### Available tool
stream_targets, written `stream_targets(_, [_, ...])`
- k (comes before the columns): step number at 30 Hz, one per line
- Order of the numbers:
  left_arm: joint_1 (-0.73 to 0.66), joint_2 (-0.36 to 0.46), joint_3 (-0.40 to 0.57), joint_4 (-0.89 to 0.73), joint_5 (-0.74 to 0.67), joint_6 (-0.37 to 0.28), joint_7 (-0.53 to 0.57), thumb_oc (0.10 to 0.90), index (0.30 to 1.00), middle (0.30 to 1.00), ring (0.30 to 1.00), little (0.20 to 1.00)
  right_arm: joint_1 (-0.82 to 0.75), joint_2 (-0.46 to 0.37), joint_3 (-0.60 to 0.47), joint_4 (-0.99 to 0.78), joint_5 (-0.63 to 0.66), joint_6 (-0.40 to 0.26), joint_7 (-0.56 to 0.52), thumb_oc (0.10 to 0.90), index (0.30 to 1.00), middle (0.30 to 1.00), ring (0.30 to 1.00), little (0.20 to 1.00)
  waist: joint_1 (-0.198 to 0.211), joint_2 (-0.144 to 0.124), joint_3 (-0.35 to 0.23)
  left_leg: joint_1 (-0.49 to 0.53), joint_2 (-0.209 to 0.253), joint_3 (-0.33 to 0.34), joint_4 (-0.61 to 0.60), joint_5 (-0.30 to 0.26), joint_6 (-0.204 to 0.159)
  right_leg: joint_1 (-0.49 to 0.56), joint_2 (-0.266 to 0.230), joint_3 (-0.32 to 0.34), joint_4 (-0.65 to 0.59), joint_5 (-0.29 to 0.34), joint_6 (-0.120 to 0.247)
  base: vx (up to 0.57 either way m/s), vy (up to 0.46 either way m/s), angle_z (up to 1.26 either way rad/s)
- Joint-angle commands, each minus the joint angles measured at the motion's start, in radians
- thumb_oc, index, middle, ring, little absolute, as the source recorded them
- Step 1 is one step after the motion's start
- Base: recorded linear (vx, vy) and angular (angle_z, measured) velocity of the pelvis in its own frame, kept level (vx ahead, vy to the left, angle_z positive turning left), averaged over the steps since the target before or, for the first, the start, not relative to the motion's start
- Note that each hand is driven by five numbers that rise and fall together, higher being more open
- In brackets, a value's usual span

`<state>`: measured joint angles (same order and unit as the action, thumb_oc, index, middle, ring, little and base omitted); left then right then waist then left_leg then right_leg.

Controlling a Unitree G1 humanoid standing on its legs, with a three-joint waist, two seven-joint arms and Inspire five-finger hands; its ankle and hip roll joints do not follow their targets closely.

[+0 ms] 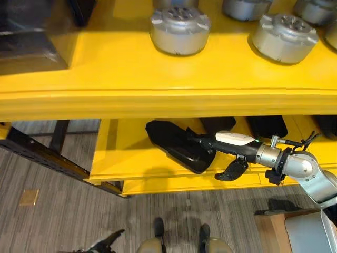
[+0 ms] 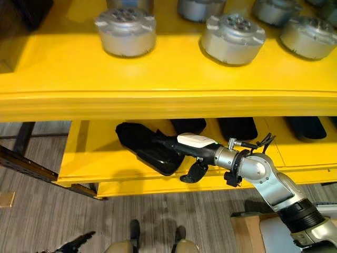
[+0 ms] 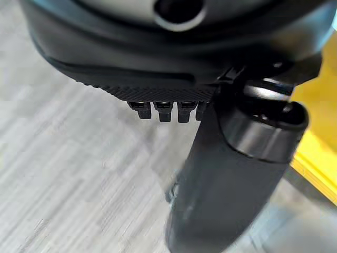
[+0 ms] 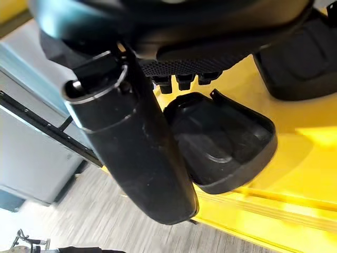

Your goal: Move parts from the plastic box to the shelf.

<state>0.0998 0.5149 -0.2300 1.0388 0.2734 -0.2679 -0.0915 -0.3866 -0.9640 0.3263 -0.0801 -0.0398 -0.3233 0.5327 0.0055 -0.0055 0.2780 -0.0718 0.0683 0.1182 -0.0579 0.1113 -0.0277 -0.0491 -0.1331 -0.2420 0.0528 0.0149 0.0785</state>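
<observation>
A black plastic part [image 1: 176,145] lies tilted on the lower yellow shelf [image 1: 126,153], near its front edge. My right hand [image 1: 231,141] reaches in from the right, level with that shelf. Its straight fingers [image 1: 202,141] hover over the part's right end, while the thumb [image 4: 137,153] hangs straight below, clear of the part [image 4: 226,142]. Nothing is clasped. My left hand [image 1: 108,241] hangs low over the floor at the bottom left, fingers relaxed and empty, with its thumb [image 3: 231,179] straight.
Several round silver metal parts [image 1: 179,29] stand on the upper yellow shelf [image 1: 158,97], which overhangs the lower one. More black parts [image 1: 266,126] lie at the back of the lower shelf. A grey box [image 1: 308,232] sits at the bottom right, and a black frame [image 1: 47,153] stands at the left.
</observation>
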Motion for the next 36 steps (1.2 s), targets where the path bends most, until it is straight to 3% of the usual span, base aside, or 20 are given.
stream_targets(1, [0.021,0.009,0.012,-0.015,-0.015,-0.058,0.064,0.900,1.000,1.000,1.000,1.000,-0.120,-0.028,-0.028,-0.068,0.015,-0.055,-0.033,0.900,1.000,1.000,1.000,1.000,0.007,0.021,-0.028,-0.015,0.154,0.050,0.051,-0.003,-0.095,0.014,0.012,-0.035,0.119,-0.129,0.004,-0.17,-0.135,-0.03])
stream_targets(2, [0.026,0.013,0.014,-0.032,0.012,-0.070,0.086,0.900,1.000,1.000,1.000,1.000,-0.130,-0.031,-0.024,-0.068,0.009,-0.048,-0.031,0.900,1.000,1.000,1.000,1.000,0.005,0.025,-0.018,-0.026,0.162,0.070,0.063,0.003,-0.100,0.007,0.015,-0.053,0.130,-0.135,-0.002,-0.10,-0.100,0.10])
stream_targets(3, [0.030,0.020,0.011,-0.047,0.026,-0.079,0.110,0.900,1.000,1.000,1.000,1.000,-0.133,-0.041,-0.030,-0.075,0.012,-0.031,-0.030,0.900,1.000,1.000,1.000,1.000,-0.006,0.029,-0.009,-0.036,0.177,0.131,0.084,0.011,-0.106,0.007,0.014,-0.085,0.138,-0.136,-0.008,-0.14,-0.100,0.32])
stream_targets(4, [0.028,0.031,0.012,-0.075,0.033,-0.092,0.119,0.900,1.000,1.000,1.000,1.000,-0.125,-0.051,-0.043,-0.097,0.002,0.008,-0.031,0.900,1.000,1.000,1.000,1.000,-0.033,0.036,0.003,-0.034,0.206,0.237,0.132,0.027,-0.113,0.006,0.011,-0.128,0.154,-0.143,-0.019,-0.17,-0.044,0.60])
stream_targets(5, [0.023,0.043,0.021,-0.116,0.027,-0.070,0.112,0.900,1.000,1.000,1.000,1.000,-0.109,-0.056,-0.057,-0.105,-0.013,0.014,-0.035,0.900,1.000,1.000,1.000,1.000,-0.045,0.041,0.012,-0.034,0.233,0.262,0.161,0.044,-0.117,-0.006,0.010,-0.138,0.180,-0.152,-0.028,-0.16,0.036,1.09])
stream_targets(6, [0.027,0.056,0.035,-0.164,0.012,-0.032,0.110,0.900,1.000,1.000,1.000,1.000,-0.078,-0.053,-0.068,-0.098,-0.011,-0.006,-0.034,0.900,1.000,1.000,1.000,1.000,-0.045,0.036,0.018,-0.038,0.273,0.216,0.189,0.067,-0.123,-0.034,0.003,-0.118,0.234,-0.171,-0.035,-0.10,0.105,1.13])
stream_targets(9, [0.024,0.055,0.051,-0.159,-0.003,-0.017,0.120,0.900,1.000,1.000,1.000,1.000,-0.064,-0.064,-0.064,-0.073,-0.002,-0.040,-0.055,0.900,1.000,1.000,1.000,1.000,-0.050,0.013,0.011,-0.013,0.332,0.128,0.191,0.118,-0.133,-0.096,-0.020,-0.063,0.311,-0.195,-0.042,-0.06,0.235,0.17])
stream_targets(11, [0.011,0.051,0.055,-0.158,-0.003,-0.001,0.111,0.900,1.000,1.000,1.000,1.000,-0.070,-0.079,-0.061,-0.043,0.010,-0.067,-0.072,0.900,1.000,1.000,1.000,1.000,-0.049,0.012,0.004,-0.001,0.328,0.098,0.166,0.105,-0.129,-0.145,-0.038,-0.041,0.342,-0.196,-0.036,-0.06,0.364,-0.38])
stream_targets(12, [-0.001,0.047,0.039,-0.145,-0.016,0.004,0.097,0.900,1.000,1.000,1.000,1.000,-0.091,-0.077,-0.042,-0.022,0.009,-0.054,-0.090,0.900,1.000,1.000,1.000,1.000,-0.051,0.023,0.013,-0.008,0.309,0.101,0.164,0.062,-0.123,-0.163,-0.058,-0.030,0.368,-0.203,-0.025,-0.02,0.383,-0.30])
stream_targets(17, [0.010,0.041,0.011,-0.181,-0.029,0.008,0.083,0.900,1.000,1.000,1.000,1.000,-0.117,-0.079,-0.027,-0.003,0.005,-0.039,-0.119,0.900,1.000,1.000,1.000,1.000,-0.050,0.045,0.042,-0.004,0.261,0.127,0.155,-0.015,-0.110,-0.158,-0.094,-0.011,0.328,-0.160,0.016,0.01,0.189,0.13])
stream_targets(23, [0.014,0.038,0.007,-0.202,-0.019,0.019,0.092,0.900,1.000,1.000,1.000,1.000,-0.145,-0.064,-0.020,-0.013,-0.018,-0.019,-0.177,0.900,1.000,1.000,1.000,1.000,-0.036,0.050,0.078,-0.020,0.240,0.147,0.149,-0.047,-0.103,-0.169,-0.117,-0.008,0.297,-0.126,0.054,-0.05,0.056,0.01])
stream_targets(29, [0.012,0.046,-0.002,-0.210,-0.027,0.029,0.094,0.900,1.000,1.000,1.000,1.000,-0.178,-0.036,-0.007,-0.032,-0.076,0.023,-0.251,0.900,1.000,1.000,1.000,1.000,-0.021,0.055,0.108,-0.051,0.230,0.153,0.191,-0.064,-0.098,-0.174,-0.129,-0.012,0.305,-0.124,0.064,-0.04,0.017,0.02])
stream_targets(32, [0.004,0.046,-0.019,-0.204,-0.024,0.035,0.111,0.900,1.000,1.000,1.000,1.000,-0.236,-0.007,0.031,0.002,-0.142,0.057,-0.362,0.900,1.000,1.000,1.000,1.000,-0.006,0.058,0.124,-0.073,0.227,0.158,0.227,-0.075,-0.097,-0.178,-0.133,-0.018,0.319,-0.129,0.067,-0.01,-0.002,0.02])
stream_targets(36, [0.009,0.047,-0.021,-0.230,-0.031,0.055,0.107,0.900,1.000,1.000,1.000,1.000,-0.247,-0.005,0.013,0.014,-0.195,0.080,-0.427,0.900,1.000,1.000,1.000,1.000,-0.003,0.062,0.128,-0.079,0.226,0.160,0.232,-0.076,-0.100,-0.178,-0.133,-0.021,0.322,-0.132,0.067,0.00,0.000,0.00])
